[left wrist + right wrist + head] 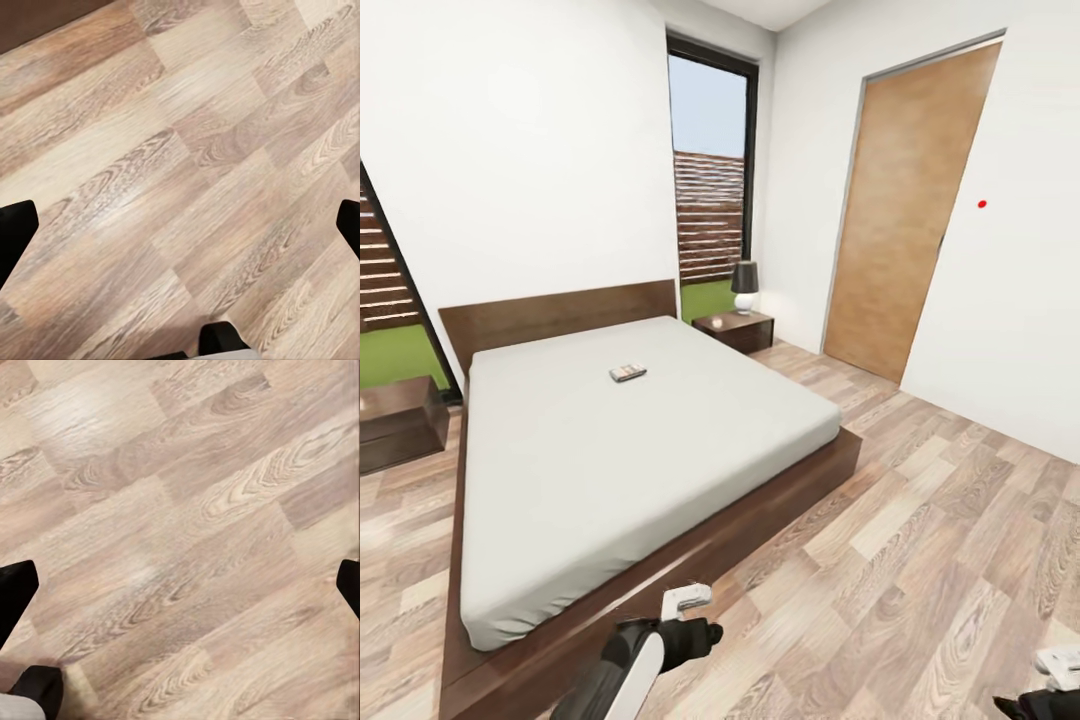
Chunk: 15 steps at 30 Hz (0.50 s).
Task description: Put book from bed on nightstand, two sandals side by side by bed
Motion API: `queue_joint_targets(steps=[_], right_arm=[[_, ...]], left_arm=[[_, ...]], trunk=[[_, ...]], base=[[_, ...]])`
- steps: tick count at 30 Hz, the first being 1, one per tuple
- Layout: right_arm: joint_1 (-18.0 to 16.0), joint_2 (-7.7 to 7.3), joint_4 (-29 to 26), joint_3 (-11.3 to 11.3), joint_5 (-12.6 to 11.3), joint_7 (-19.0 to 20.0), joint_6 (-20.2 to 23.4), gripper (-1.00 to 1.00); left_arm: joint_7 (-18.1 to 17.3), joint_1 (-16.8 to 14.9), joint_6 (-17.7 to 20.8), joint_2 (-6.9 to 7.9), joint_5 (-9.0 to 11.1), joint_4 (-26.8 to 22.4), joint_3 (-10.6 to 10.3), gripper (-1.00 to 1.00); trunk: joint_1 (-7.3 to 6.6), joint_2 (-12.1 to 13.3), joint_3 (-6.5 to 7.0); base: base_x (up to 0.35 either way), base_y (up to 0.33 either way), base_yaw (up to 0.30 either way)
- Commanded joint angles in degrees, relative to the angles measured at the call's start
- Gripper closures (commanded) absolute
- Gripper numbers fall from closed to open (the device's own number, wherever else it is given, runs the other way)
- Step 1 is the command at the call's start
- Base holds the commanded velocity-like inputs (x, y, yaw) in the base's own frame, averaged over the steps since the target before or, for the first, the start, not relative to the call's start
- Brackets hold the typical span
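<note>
You had the robot standing at the foot corner of the bed [610, 470], looking across its pale mattress toward the headboard. The book [627, 373] lay flat on the mattress, in the half nearer the headboard and well apart from every edge. Beyond the far right corner of the bed stood a nightstand [736, 328] bearing a lamp [744, 287], below the tall black-framed window [710, 180]. A second nightstand [400, 420] sat at the bed's left side. A wooden door [910, 210] stood in the right wall.

Your left pincer [180, 225] hung low over the wood-plank floor [920, 540], just beside the bed frame, its dark fingertips [16, 232] set wide apart with nothing between them. Your right pincer [180, 585] hovered over bare planks too, its fingertips [15, 589] likewise spread wide and empty. In the head view both arms barely reached into the bottom edge.
</note>
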Motion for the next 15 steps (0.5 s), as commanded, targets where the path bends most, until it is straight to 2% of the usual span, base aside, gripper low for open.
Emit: queue_joint_targets(steps=[1, 2, 6, 15], right_arm=[[0.2, -0.32, 0.3, 0.0, 1.0, 0.4, -0.5, -1.00], [0.7, -0.74, 1.6, -0.1, 6.7, 1.8, -3.9, -1.00], [0.9, -0.78, 1.9, -0.1, 8.3, 2.2, -4.6, -1.00], [0.9, -0.72, 2.1, -0.1, 8.9, 2.4, -4.8, -1.00]], left_arm=[[0.7, 0.0, -0.6, 0.04, 0.8, 0.5, -0.4, -1.00], [0.6, -0.1, -3.7, 0.10, 1.5, 3.1, -1.4, -1.00], [0.4, -0.1, -4.5, 0.12, 1.6, 3.9, -1.6, -1.00], [0.2, -0.1, -5.3, 0.16, 1.8, 4.3, -1.7, -1.00]], trunk=[[0.00, 0.0, -0.15], [0.00, 0.0, -0.23], [0.00, 0.0, -0.56], [0.00, 0.0, -1.31]], base=[[0.000, 0.000, -0.133], [0.000, 0.000, -0.144], [0.000, 0.000, -0.145], [0.000, 0.000, -0.148]])
